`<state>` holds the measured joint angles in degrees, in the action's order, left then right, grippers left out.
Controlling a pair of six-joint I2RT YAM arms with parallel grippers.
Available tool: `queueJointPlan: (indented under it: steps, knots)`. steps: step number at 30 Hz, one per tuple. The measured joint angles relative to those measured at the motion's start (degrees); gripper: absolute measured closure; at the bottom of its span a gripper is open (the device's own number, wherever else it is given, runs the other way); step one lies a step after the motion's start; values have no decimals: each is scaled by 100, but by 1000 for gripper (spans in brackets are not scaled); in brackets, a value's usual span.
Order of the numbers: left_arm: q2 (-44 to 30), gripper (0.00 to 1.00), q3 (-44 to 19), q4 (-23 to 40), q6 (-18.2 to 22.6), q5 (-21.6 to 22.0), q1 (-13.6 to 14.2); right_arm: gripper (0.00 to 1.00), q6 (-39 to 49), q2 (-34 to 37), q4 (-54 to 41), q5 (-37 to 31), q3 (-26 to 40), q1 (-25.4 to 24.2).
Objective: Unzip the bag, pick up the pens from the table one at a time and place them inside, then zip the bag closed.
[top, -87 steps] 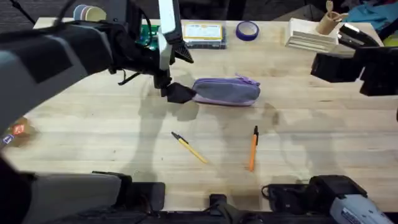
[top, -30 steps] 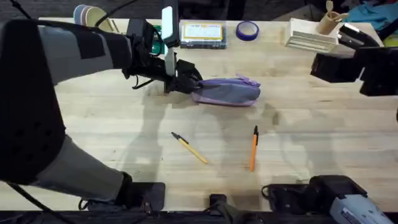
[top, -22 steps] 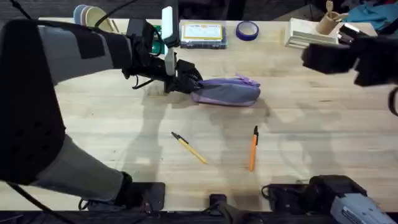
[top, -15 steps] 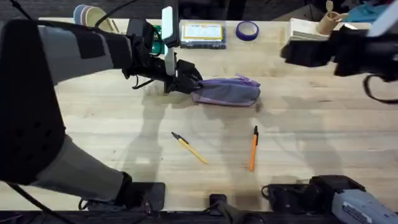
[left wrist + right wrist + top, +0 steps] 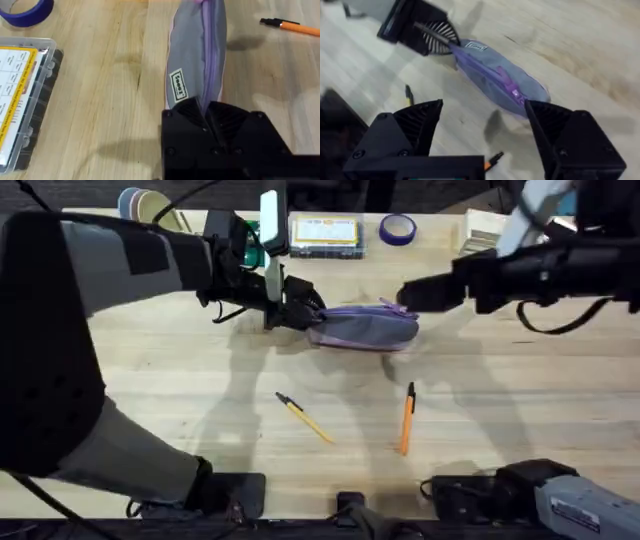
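Note:
The lilac and grey bag [image 5: 365,327] lies on the table [image 5: 500,410] with its purple zipper closed. My left gripper [image 5: 300,313] is shut on the bag's left end, and in the left wrist view the fabric [image 5: 195,60] runs in between its black fingers [image 5: 192,112]. My right gripper [image 5: 405,298] hovers open just above the bag's right end, near the pull tab [image 5: 512,92]. In the right wrist view its fingers [image 5: 415,125] stand wide apart over the bag [image 5: 490,72]. The yellow pen [image 5: 305,420] and the orange pen [image 5: 406,420] lie in front of the bag.
Along the far edge stand a clear plastic box [image 5: 325,235] with yellow contents, a blue tape roll [image 5: 397,228], cups [image 5: 145,202] and a white stack [image 5: 485,235]. The left arm's large link covers the table's left side.
The right arm has swung in from the right edge to the bag's right end. The left gripper closed on the bag's left end earlier and has held still since.

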<state>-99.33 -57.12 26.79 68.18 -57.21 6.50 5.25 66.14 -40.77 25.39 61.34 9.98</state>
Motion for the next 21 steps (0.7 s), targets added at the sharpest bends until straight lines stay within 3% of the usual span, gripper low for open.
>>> queueJointPlan:
  steps: [9,21]
  knots:
    - [0,958,0,0,0,0,0,4,1426,149,11,0,0,336]
    - [1,958,0,0,0,0,0,4,1754,148,0,0,0,336]
